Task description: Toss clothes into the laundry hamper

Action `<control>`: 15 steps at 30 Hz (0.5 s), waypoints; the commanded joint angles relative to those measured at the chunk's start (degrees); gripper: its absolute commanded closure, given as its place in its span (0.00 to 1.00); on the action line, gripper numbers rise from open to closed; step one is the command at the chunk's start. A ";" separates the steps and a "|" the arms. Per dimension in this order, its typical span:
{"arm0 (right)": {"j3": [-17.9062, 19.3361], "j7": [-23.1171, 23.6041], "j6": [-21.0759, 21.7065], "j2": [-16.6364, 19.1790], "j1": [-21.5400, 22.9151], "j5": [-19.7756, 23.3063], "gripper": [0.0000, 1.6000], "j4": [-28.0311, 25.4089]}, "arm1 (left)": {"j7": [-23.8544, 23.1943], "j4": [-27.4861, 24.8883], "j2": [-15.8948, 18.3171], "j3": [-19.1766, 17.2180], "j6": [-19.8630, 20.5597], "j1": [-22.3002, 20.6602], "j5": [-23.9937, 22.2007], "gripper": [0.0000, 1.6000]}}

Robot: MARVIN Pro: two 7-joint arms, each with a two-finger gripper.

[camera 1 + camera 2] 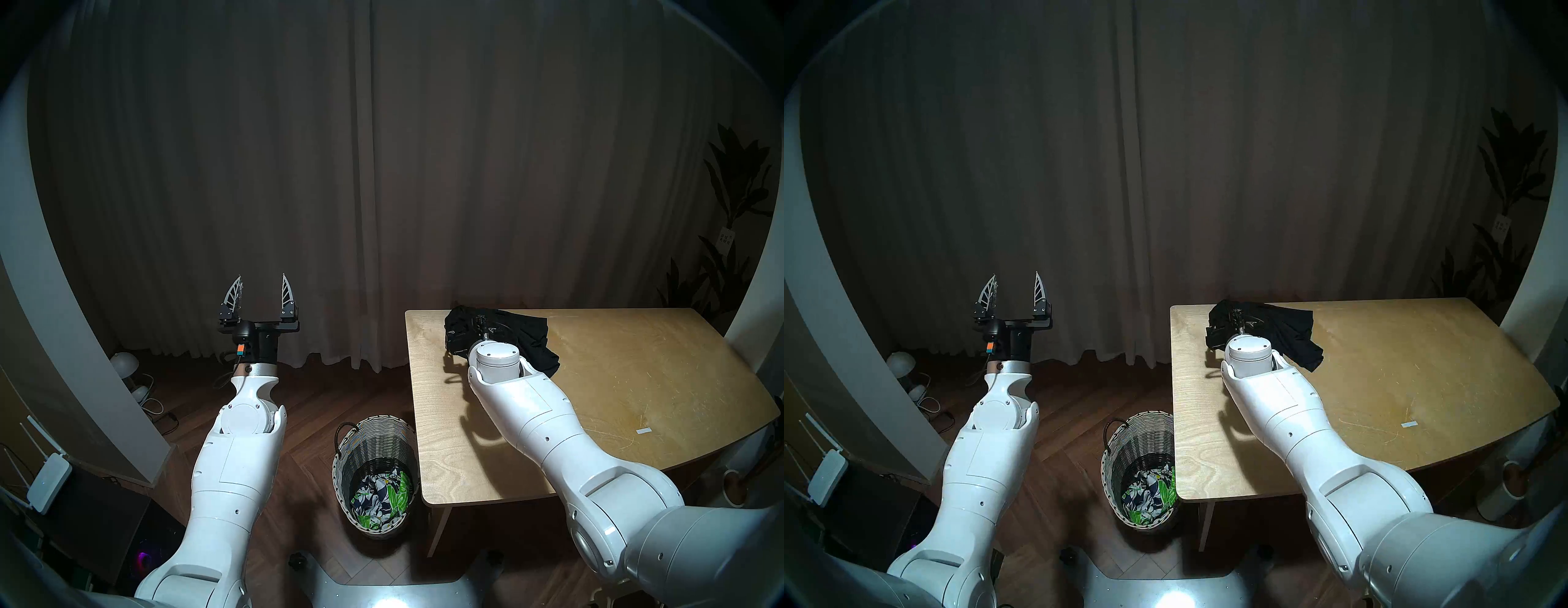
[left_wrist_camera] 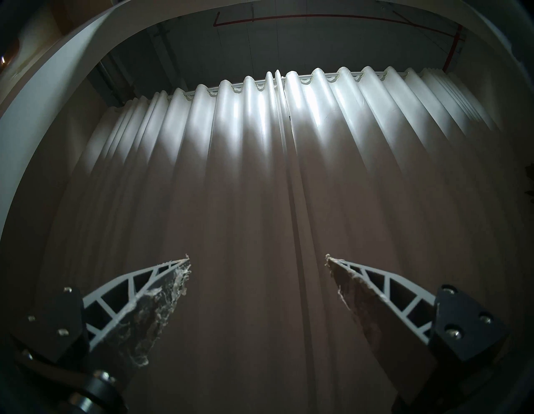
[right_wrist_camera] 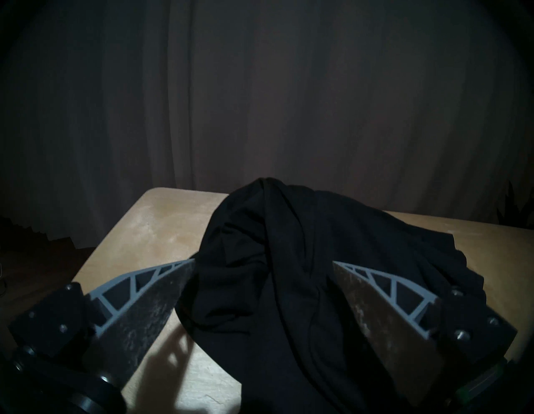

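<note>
The right gripper [image 3: 261, 264] gapes wide, its fingers either side of the crumpled large black cloth garment [image 3: 289, 260] on the pale wooden bench [image 3: 150, 228], seemingly poised to pinch it; nothing gripped.

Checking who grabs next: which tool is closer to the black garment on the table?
Right. The right tool is open astride the black garment; the left tool is raised, well off the table.

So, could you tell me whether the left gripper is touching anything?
Apart. In the left wrist view the left gripper is open, only the distant curtain between its fingers.
</note>
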 commanded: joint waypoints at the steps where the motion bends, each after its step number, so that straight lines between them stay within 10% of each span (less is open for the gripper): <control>1: 0.37 -0.59 -0.07 -1.62 3.72 0.19 0.00 3.21 | -0.06 -4.10 -0.48 0.61 -0.27 1.43 0.54 0.00; 13: 0.14 -1.84 0.04 -4.19 6.29 0.89 0.00 10.60 | 0.51 -8.57 -1.31 1.71 -0.17 4.61 1.67 0.00; 15: 0.04 -2.04 -0.10 -4.48 6.43 0.90 0.25 11.67 | 0.67 -9.53 -1.39 1.74 -0.18 5.27 1.85 0.00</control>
